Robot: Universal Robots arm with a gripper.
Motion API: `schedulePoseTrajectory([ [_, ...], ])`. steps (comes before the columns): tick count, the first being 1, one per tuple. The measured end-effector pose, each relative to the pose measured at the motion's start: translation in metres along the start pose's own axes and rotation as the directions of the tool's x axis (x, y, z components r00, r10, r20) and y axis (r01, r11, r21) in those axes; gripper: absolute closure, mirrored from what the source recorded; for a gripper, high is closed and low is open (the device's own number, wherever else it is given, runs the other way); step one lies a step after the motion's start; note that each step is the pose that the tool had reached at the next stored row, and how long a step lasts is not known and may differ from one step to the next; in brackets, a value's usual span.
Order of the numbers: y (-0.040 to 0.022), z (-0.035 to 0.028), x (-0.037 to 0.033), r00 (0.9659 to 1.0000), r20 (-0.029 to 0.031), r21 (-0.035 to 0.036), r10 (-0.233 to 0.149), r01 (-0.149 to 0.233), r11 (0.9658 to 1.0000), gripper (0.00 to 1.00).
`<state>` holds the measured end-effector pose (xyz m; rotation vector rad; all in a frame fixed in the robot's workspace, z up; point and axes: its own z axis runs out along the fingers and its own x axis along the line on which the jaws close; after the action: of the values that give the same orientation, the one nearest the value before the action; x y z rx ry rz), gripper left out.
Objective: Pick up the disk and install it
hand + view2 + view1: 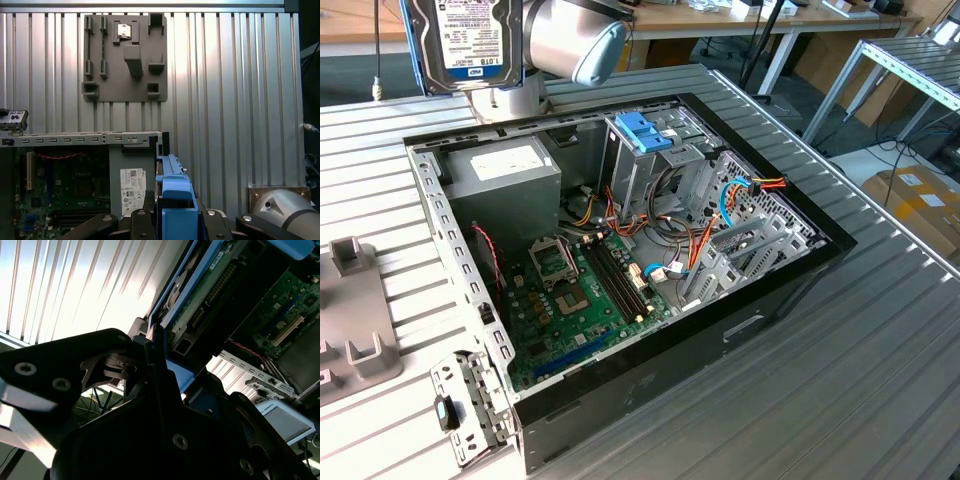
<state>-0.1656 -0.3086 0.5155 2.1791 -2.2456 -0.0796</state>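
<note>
The disk (470, 45), a dark hard drive with a white label in a bright blue carrier, hangs in the air above the back corner of the open computer case (432, 205), on the exterior view's left. The grey arm joint (575, 38) sits right beside it. In the first wrist view my gripper (173, 217) is shut on the disk (172, 187), its black fingers (142, 220) pressing the blue carrier from both sides. In the second wrist view the disk (200, 295) shows its underside and connector edge beyond the black gripper body (150, 405).
Inside the case stand a tall metal drive cage with a blue clip (645, 130), a grey power supply (502, 172), the green motherboard (575, 295) and loose cables (745, 190). A grey fixture plate (350, 320) lies on the ribbed table (880, 330), on the exterior view's left.
</note>
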Motion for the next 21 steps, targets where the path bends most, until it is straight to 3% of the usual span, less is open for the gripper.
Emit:
schedulePoseTrajectory([
  [7, -0.0003, 0.0, 0.0, 1.0, 0.0, 0.0001, 0.0, 0.0, 1.0, 0.63],
  [10, -0.001, -0.0003, 0.0099, 1.0, 0.0001, 0.0001, 0.0, 0.0, 1.0, 0.63],
  [21, -0.002, -0.0005, 0.0147, 1.0, 0.0, 0.0001, 0.0, 0.0, 1.0, 0.63],
])
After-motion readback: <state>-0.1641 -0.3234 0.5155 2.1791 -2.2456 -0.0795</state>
